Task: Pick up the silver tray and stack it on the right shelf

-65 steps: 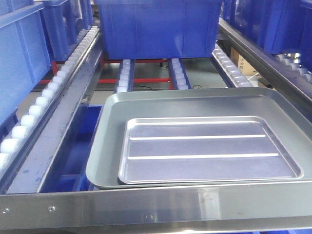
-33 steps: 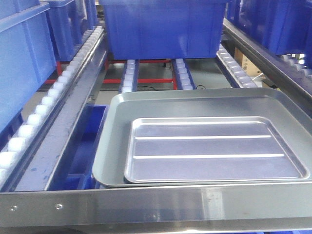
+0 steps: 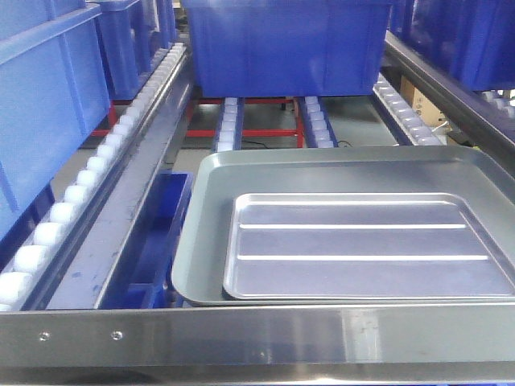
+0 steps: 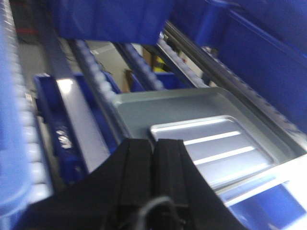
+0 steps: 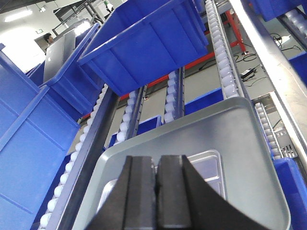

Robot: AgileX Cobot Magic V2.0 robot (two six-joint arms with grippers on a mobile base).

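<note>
Silver tray (image 3: 366,248) nested inside grey tray (image 3: 322,173) behind right shelf (image 3: 257,338) front lip; both jaws clenched, grasping nothing.

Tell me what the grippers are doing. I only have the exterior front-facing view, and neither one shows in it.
Observer: The left gripper is shut and holds nothing. The silver tray lies beyond it, untouched.
Operator: And the right one?
Observer: The right gripper is shut too, and empty. In its wrist view the larger grey tray lies just beyond the fingertips.
</note>
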